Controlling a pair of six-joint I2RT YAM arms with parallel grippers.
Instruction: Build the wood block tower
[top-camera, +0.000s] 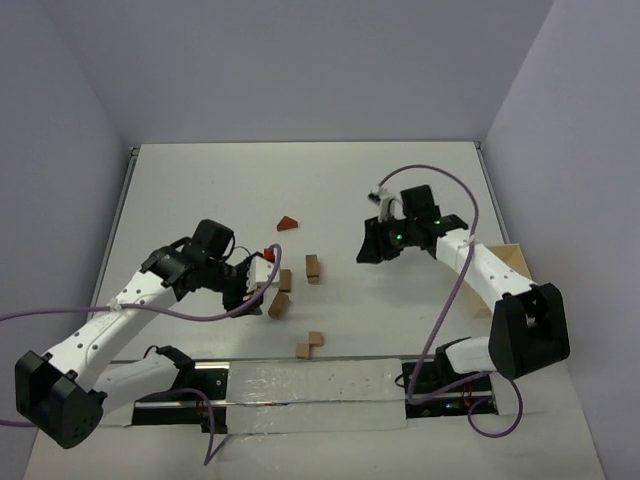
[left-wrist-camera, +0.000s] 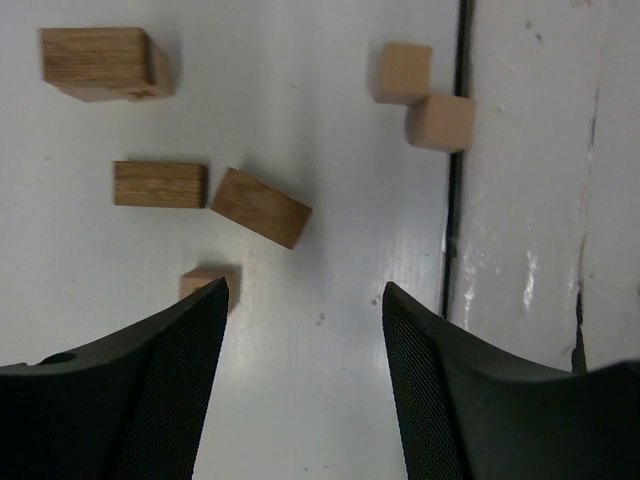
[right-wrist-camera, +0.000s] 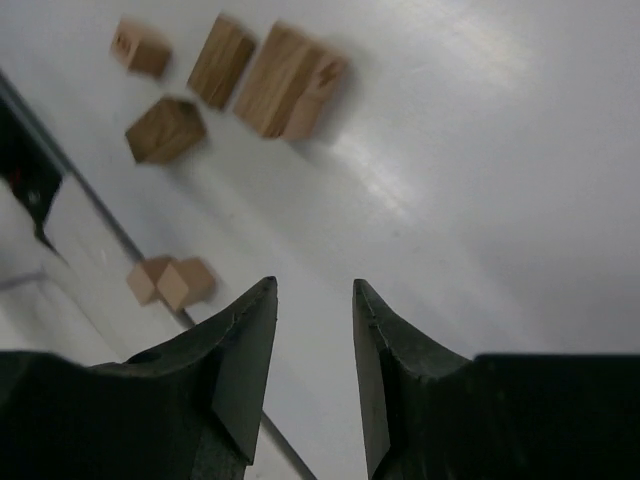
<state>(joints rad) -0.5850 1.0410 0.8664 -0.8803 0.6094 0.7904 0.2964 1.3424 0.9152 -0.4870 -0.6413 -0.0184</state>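
The wood blocks lie loose and apart on the white table, and no stacked tower shows. A reddish-brown wedge (top-camera: 288, 222) sits farthest back. Tan bricks (top-camera: 313, 266) (top-camera: 285, 280) (top-camera: 278, 305) lie mid-table, also seen as bricks (left-wrist-camera: 160, 184) (left-wrist-camera: 260, 207) and a bigger block (left-wrist-camera: 105, 62). Two pale cubes (top-camera: 309, 345) (left-wrist-camera: 421, 97) (right-wrist-camera: 170, 282) touch near the front strip. My left gripper (top-camera: 250, 280) (left-wrist-camera: 305, 290) is open over bare table, with a small block (left-wrist-camera: 205, 280) at its left fingertip. My right gripper (top-camera: 364, 254) (right-wrist-camera: 313, 285) hovers right of the blocks, its jaws narrowly parted on nothing.
A pale wooden tray (top-camera: 515, 258) stands at the right edge behind the right arm. A shiny plastic-covered strip (top-camera: 320, 392) (left-wrist-camera: 540, 240) runs along the near edge. Purple cables loop off both arms. Grey walls close in the table.
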